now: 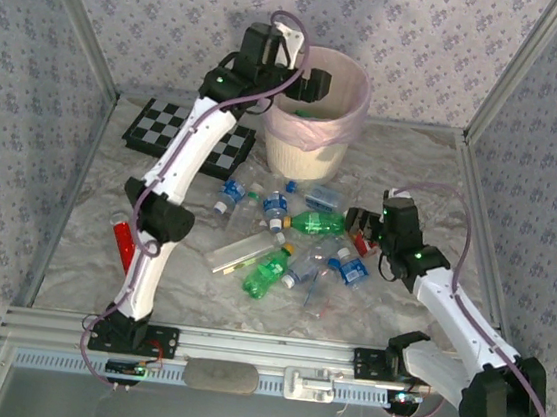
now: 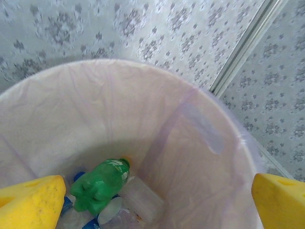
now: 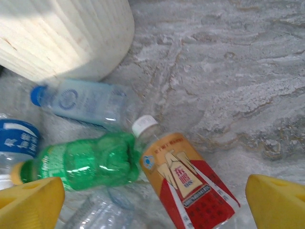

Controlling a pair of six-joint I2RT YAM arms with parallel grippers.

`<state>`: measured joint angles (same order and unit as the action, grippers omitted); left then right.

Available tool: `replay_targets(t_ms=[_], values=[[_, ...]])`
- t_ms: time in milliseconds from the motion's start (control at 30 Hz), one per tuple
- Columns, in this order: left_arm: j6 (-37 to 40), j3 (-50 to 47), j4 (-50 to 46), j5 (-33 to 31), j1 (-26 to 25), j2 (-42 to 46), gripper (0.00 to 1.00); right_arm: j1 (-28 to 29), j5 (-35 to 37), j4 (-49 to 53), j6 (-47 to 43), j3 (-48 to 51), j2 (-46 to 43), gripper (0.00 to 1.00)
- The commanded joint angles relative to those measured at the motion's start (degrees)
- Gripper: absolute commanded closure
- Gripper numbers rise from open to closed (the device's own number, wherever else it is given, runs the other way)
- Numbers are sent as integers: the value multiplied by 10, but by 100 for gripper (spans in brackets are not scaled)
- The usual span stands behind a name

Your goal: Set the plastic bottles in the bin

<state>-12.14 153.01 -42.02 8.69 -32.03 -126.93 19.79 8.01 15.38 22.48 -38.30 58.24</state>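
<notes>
The bin (image 1: 318,123) stands at the back with its pink liner over the rim. My left gripper (image 1: 311,83) hangs open over its mouth, holding nothing. Down inside the bin (image 2: 109,109) lie a green bottle (image 2: 102,183) and a clear one (image 2: 140,198), below the left gripper (image 2: 156,202). Several plastic bottles (image 1: 290,240) lie scattered mid-table. My right gripper (image 1: 362,226) is open, low over their right side. Between the spread fingers of the right gripper (image 3: 153,202) lies a red-orange labelled bottle (image 3: 190,186), next to a green bottle (image 3: 86,162) and a blue-capped clear one (image 3: 81,100).
A black-and-white checkerboard (image 1: 188,136) lies flat left of the bin. A small red object (image 1: 123,244) sits beside the left arm. Patterned walls close in the left, right and back. A metal rail (image 1: 272,351) runs along the front edge. The bin's ribbed wall (image 3: 62,33) is close to the bottles.
</notes>
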Motion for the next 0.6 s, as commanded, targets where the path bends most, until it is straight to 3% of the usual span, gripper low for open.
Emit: replay_targets(t_ms=[0,133,300,567], values=[[15,-70,21,-12,-11,82,0,-7,9,25,-63,-22,29,1],[0,-266,127,-17,-11,189,0,-12,21,60,-90,-60,85,1],[-9,-533,275,-78,-11,338,0,-16,23,91,-117,-100,154,1],[-62,-802,353,-189,2,495,0,-43,-30,132,-157,-162,240,8]])
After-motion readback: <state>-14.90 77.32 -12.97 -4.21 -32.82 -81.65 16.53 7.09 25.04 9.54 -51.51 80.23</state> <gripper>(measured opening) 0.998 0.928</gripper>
